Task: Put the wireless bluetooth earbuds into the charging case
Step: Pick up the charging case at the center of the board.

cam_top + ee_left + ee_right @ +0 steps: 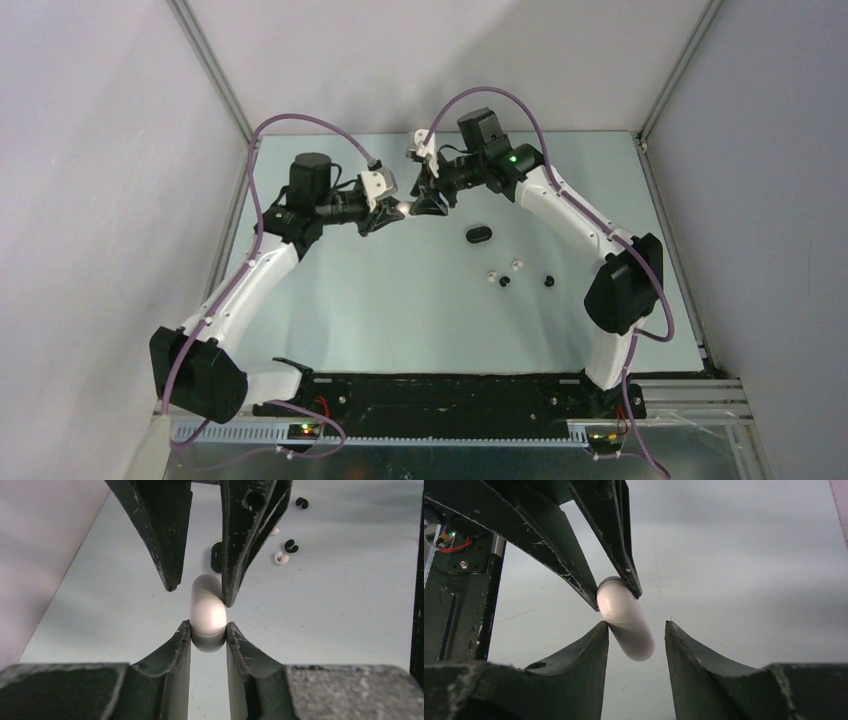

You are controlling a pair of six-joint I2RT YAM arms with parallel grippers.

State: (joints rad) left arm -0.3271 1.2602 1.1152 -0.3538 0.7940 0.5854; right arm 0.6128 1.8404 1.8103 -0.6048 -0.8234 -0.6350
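Observation:
A white pill-shaped charging case [207, 607] hangs in the air above the table, and my left gripper [208, 627] is shut on its near end. From the opposite side my right gripper [637, 625] straddles the case's [626, 620] other end. It is open: one fingertip touches the case and the other stands apart from it. In the top view the two grippers meet at the back middle [402, 209]. On the table lie two white earbuds [492, 275] [518, 264] and two black earbuds [505, 282] [550, 281].
A black pill-shaped case [479, 234] lies on the table behind the earbuds, to the right of the grippers. Grey walls enclose the table on the left, back and right. Purple cables loop above both arms.

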